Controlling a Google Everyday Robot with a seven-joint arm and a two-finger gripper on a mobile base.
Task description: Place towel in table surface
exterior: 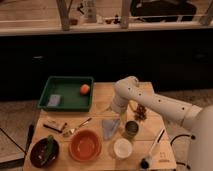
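Observation:
A grey-blue towel (110,128) sits on the wooden table (100,107) near its middle, between an orange bowl and a tin can. It narrows downward, away from my gripper (116,113), which is directly above it at the end of the white arm (150,102) reaching in from the right. Whether the towel hangs from the gripper or lies loose on the table cannot be told.
A green tray (47,87) at the back left holds an orange fruit (85,89) and a grey sponge (54,100). Around the towel are an orange bowl (85,145), a tin can (131,129), a white cup (122,148), a spoon (77,127), a dark bowl (44,151) and a brush (152,149).

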